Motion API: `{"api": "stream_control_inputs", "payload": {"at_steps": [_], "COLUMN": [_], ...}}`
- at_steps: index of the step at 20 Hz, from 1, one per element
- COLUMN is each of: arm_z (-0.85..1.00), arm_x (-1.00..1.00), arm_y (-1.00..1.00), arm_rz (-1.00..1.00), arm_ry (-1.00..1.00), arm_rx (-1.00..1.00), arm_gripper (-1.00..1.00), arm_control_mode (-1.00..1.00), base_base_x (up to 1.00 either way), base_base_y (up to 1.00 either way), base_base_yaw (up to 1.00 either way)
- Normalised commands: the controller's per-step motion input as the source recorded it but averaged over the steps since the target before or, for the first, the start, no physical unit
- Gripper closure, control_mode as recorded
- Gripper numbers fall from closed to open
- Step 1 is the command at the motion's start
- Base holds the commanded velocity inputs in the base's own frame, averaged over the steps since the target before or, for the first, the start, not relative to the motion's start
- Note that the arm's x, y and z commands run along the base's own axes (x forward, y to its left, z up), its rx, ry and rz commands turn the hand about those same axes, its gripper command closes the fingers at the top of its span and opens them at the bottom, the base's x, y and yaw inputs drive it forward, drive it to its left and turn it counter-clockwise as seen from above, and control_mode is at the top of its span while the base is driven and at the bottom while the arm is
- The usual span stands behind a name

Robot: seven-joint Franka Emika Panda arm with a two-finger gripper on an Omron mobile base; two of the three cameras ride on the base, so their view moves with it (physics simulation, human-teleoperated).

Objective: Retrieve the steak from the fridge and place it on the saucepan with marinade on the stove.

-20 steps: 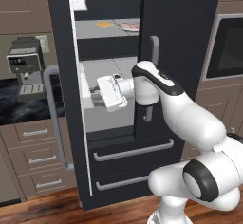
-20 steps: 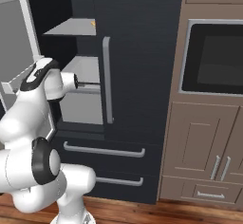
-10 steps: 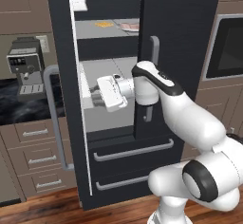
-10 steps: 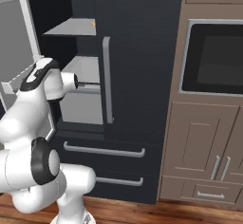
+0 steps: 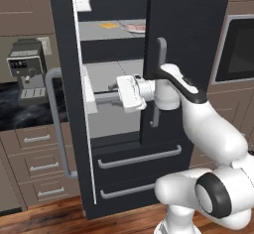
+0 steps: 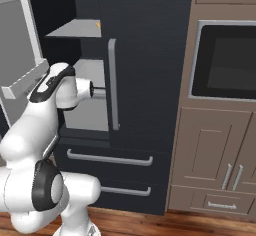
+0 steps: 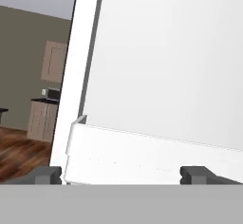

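End effector (image 5: 99,97) spreading wider than a second ago, empty, drawing back from fridge (image 5: 193,29) left door (image 5: 67,99); steak (image 5: 135,28) probably reachable next.

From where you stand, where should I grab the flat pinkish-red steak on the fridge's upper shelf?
Probably across its near edge, coming from the front-left and above: the flat pinkish-red steak lies low on the upper grey shelf, right beside the closed right door of the tall black fridge.

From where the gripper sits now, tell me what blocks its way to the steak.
The open gripper faces the left door's inner bin, low in the fridge. The steak lies on the shelf above it, so that shelf's edge intervenes.
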Motion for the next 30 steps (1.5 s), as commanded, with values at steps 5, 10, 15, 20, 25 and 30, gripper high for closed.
{"api": "stream_control_inputs", "payload": {"at_steps": [5,10,15,20,25,30], "arm_z": [0.25,0.20,0.25,0.31,0.27,0.26], "arm_x": [0.00,0.02,0.03,0.25,0.41,0.59], "arm_y": [-0.48,-0.40,-0.21,-0.03,-0.02,-0.04], "arm_rz": [-0.20,-0.25,-0.26,-0.34,-0.39,-0.42], "arm_ry": [0.00,0.00,0.04,0.09,0.10,0.10], "arm_rx": [-0.01,-0.07,-0.14,-0.17,-0.17,-0.16], "arm_gripper": [-1.00,-1.00,-1.00,-1.00,-1.00,-1.00], "arm_control_mode": [-1.00,-1.00,-1.00,-1.00,-1.00,-1.00], "base_base_x": [0.00,0.00,0.00,0.00,0.00,0.00], "base_base_y": [0.00,0.00,0.00,0.00,0.00,0.00], "base_base_yaw": [0.00,0.00,0.00,0.00,0.00,0.00]}}
